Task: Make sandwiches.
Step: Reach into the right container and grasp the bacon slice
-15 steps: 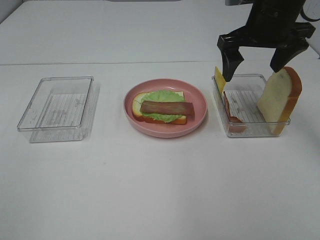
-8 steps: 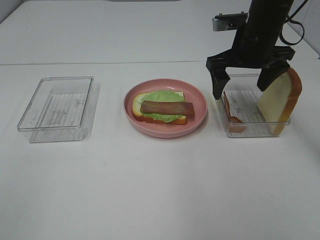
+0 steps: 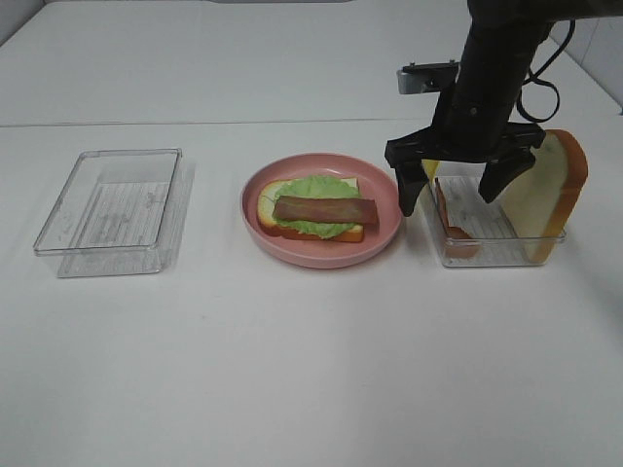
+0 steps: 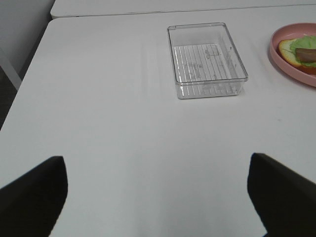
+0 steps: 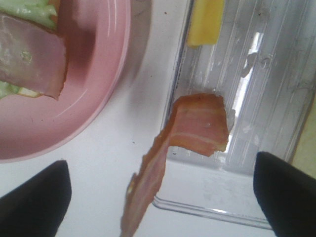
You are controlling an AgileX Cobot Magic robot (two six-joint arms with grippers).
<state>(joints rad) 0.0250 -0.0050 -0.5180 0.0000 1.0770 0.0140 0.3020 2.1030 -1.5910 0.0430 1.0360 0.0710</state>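
The right gripper (image 3: 448, 197) has its fingers spread wide and holds nothing. They straddle a limp bacon strip (image 5: 197, 126) that leans on the plate-side wall of the loaded tray (image 3: 496, 251). One tip looks to hang outside that wall, the other inside. A yellow cheese slice (image 5: 206, 22) stands by the same wall, and a bread slice (image 3: 545, 195) leans at the tray's 3 o'clock end. At 9 o'clock from this tray, the half-built sandwich (image 3: 316, 209) lies on the pink plate (image 3: 321, 259): bread, lettuce and one bacon strip. The left gripper (image 4: 158, 197) is also spread and empty, over bare table (image 4: 98, 123) near the empty tray (image 4: 207, 57).

If the right fingers close here, they could pinch the tray wall along with the bacon and drag the tray. The inner finger could topple the bread slice. The floppy strip could also fold and slip free.
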